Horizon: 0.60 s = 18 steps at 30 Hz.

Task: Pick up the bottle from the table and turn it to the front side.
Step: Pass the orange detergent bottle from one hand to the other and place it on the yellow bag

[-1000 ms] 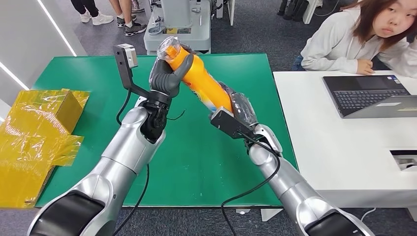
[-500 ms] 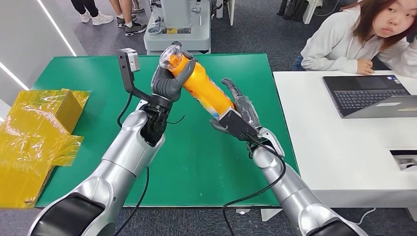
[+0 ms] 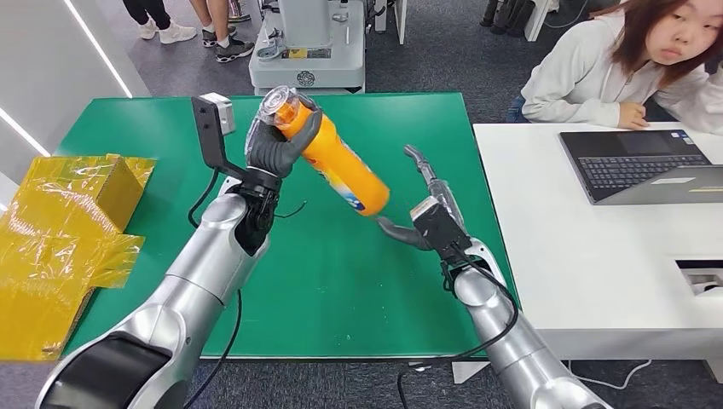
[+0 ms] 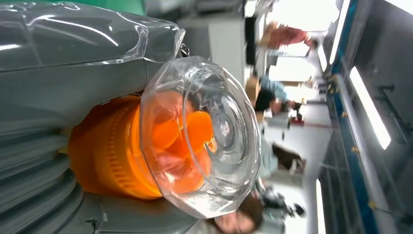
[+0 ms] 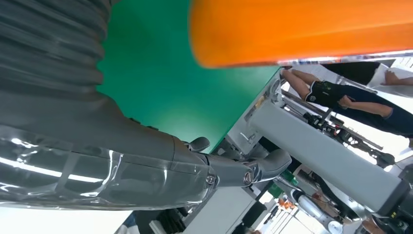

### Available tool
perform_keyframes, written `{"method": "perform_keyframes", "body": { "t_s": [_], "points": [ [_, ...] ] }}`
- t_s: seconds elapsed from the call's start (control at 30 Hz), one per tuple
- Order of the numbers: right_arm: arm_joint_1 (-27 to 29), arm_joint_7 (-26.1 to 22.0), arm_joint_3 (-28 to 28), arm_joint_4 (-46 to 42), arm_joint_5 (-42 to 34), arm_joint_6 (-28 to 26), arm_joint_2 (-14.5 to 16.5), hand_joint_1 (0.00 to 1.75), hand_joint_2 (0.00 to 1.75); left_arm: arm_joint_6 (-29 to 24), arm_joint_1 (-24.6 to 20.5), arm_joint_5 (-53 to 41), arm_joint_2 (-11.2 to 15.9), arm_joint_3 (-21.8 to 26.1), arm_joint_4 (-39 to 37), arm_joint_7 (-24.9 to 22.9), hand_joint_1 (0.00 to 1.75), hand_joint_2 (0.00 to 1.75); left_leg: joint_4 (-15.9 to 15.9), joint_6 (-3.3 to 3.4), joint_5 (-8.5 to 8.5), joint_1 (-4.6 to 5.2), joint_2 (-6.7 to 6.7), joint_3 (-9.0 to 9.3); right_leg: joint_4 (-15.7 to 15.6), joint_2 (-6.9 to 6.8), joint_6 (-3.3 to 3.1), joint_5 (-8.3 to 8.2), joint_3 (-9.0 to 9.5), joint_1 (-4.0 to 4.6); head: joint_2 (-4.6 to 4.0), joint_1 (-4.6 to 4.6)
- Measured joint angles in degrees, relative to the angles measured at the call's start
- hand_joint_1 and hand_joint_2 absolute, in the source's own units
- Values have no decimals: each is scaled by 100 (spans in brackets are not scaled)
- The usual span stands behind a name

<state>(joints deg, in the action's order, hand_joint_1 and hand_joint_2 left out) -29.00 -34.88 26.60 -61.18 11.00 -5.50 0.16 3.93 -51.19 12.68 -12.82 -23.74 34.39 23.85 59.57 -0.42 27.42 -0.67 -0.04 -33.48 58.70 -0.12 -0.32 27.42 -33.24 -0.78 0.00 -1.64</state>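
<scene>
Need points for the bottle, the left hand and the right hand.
bottle (image 3: 341,166): head view, middle of the orange body.
left hand (image 3: 274,146): head view, grey fingers around the bottle's cap end.
right hand (image 3: 422,213): head view, middle of the hand.

Green table bare below the raised bottle; yellow-wrapped box on its left end, white desk flanks its right.
</scene>
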Motion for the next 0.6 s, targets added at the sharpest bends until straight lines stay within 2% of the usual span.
{"method": "perform_keyframes", "body": {
  "t_s": [0.13,0.3,0.6],
  "points": [
    [344,-10,0,-458,-77,33,-86,0,175,-551,-167,-899,191,-32,-63,257,175,175,-1,0,0,0,0,-1,0,0,0,0,-1,0,0,-1],
    [737,-46,-1,-941,-40,5,-182,0,175,-979,-349,-1852,393,-132,-121,417,175,175,-2,0,0,0,0,-1,0,0,-1,0,-2,0,0,0],
    [1184,-52,-122,-1467,-1,-12,-276,0,175,-1657,-555,-3489,667,-635,-257,393,175,175,-1,0,0,0,3,-1,0,2,0,0,-2,0,0,1]
  ]
}}
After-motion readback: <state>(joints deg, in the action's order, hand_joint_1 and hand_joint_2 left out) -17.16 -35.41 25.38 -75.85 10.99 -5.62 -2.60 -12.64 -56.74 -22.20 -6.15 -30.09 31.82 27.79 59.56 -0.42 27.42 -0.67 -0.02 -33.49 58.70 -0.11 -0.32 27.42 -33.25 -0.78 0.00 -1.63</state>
